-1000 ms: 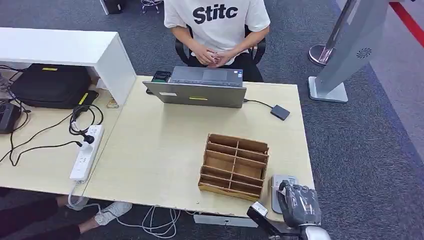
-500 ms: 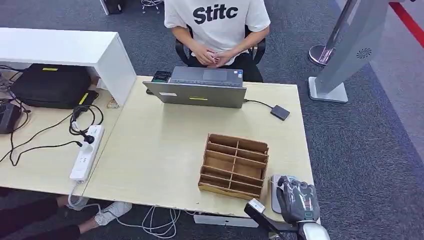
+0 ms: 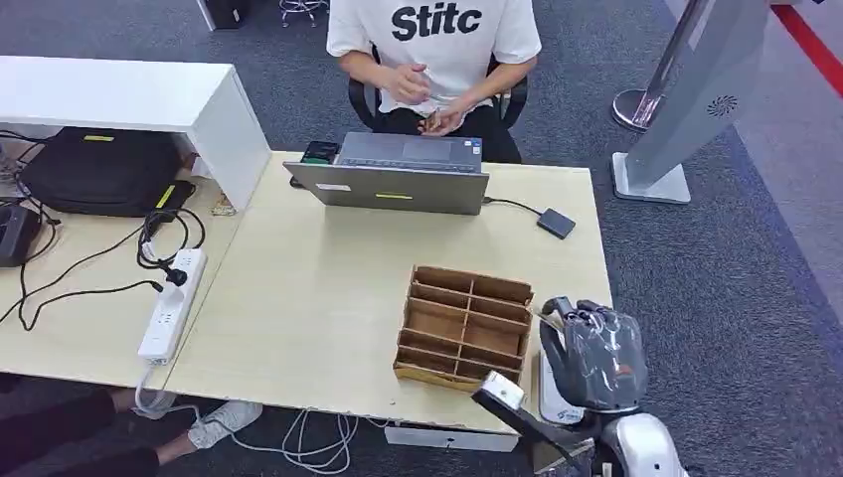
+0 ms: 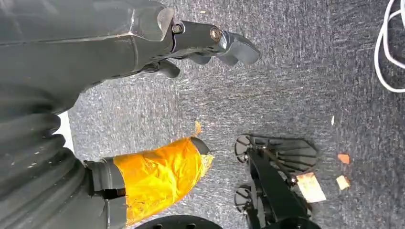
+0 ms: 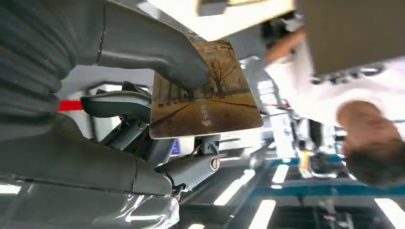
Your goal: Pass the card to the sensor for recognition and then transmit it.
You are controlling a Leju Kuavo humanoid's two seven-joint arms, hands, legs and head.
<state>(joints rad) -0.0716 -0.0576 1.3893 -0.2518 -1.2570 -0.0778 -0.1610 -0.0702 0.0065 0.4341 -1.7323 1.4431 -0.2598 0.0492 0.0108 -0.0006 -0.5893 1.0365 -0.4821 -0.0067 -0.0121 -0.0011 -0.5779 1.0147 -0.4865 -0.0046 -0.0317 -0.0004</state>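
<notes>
Pale wood is forming the desk (image 3: 298,298) that stands on dark carpet, and a wooden organizer (image 3: 465,330) is sitting on it as the handiest landmark. Just beside the organizer, at the desk's near right corner, a grey sensor pad (image 3: 550,388) is lying flat, and the right hand (image 3: 589,356) is hovering directly above it. In the right wrist view the card (image 5: 204,98), printed with a tree-lined avenue, is being pinched between the thick thumb (image 5: 157,52) and the darker fingers (image 5: 122,107) behind it. From the head view it is hard to tell whether the card is touching the pad or hanging just above it. Judging by this, the pick-up is done and the recognition step is either under way or just finished; the handover is not yet made. Beyond the organizer, past the laptop (image 3: 393,179), a person (image 3: 434,45) is sitting with hands raised, probably the one who is to receive the card. The left hand (image 4: 191,45) is hanging over the carpet, holding nothing, fingers loosely curled.
</notes>
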